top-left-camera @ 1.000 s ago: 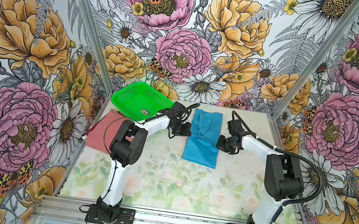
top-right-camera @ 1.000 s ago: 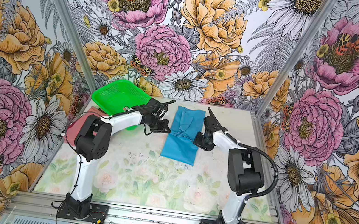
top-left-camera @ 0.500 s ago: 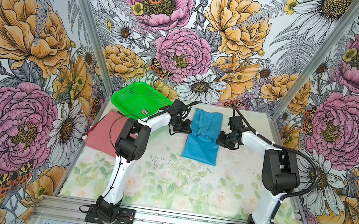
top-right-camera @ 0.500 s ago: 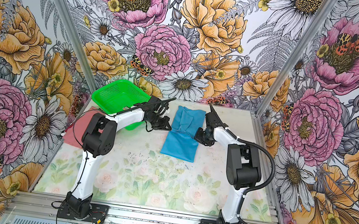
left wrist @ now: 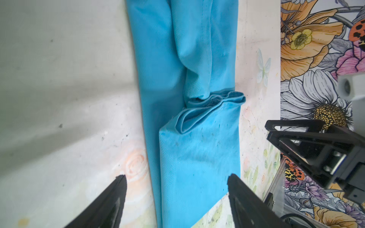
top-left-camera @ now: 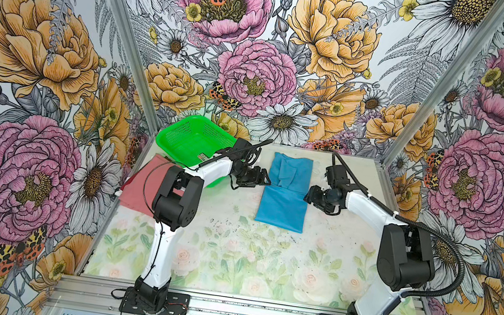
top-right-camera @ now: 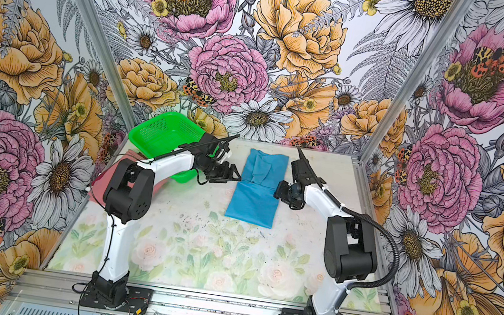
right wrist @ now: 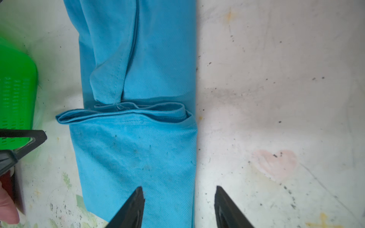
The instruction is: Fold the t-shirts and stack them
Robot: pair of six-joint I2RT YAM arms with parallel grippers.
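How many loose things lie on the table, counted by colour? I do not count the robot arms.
blue t-shirt: 1
red-pink t-shirt: 1
green basket: 1
Total: 3

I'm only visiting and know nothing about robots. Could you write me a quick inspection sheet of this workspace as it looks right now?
Surface: floral-printed table, speckled with dark marks.
Job's things: blue t-shirt lies flat mid-table, folded into a narrow strip with its near end doubled over; red-pink t-shirt lies at the left edge, partly hidden by the left arm.
Clutter: green basket at the far left.
Tools: left tool and right tool are both open, one on each side of the blue t-shirt, holding nothing.
Cables: black cable along the left arm; ribbed hose looping off the right arm.
Surroundings: flowered walls; metal rail in front.
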